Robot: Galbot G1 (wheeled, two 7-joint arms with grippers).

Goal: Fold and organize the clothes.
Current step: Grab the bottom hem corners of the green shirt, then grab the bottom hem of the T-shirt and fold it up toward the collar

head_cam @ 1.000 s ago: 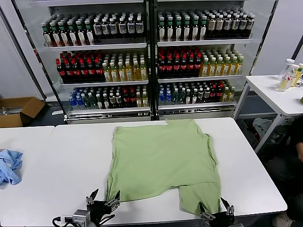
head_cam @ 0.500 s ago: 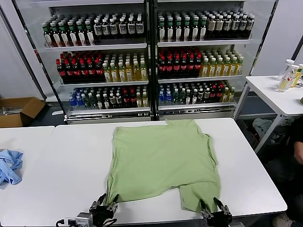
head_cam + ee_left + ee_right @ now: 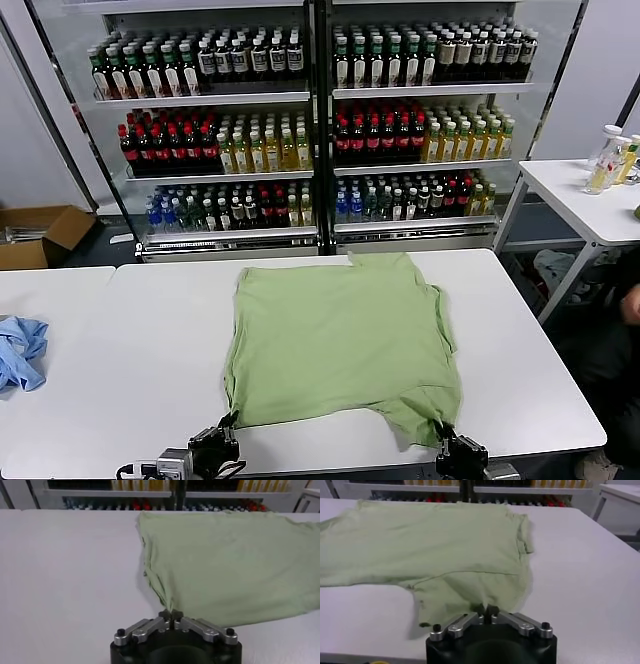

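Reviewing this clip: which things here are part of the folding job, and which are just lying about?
In the job:
green shirt, spread on the white table
left gripper, shut on its near corner
right gripper, shut on its near hem

Lying about:
blue cloth
cardboard box
drink shelves

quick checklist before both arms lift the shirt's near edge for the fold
1. Left gripper shut on the green shirt at its near left corner: ok.
2. Right gripper shut on the shirt's near right corner: ok.
3. Shirt lying flat: not ok, the near edge is bunched and uneven between the grips.
4. Shirt fully on the white table: ok.
5. Blue cloth apart from the shirt, on the far left: ok.
6. How much fabric each grip holds: cannot tell.
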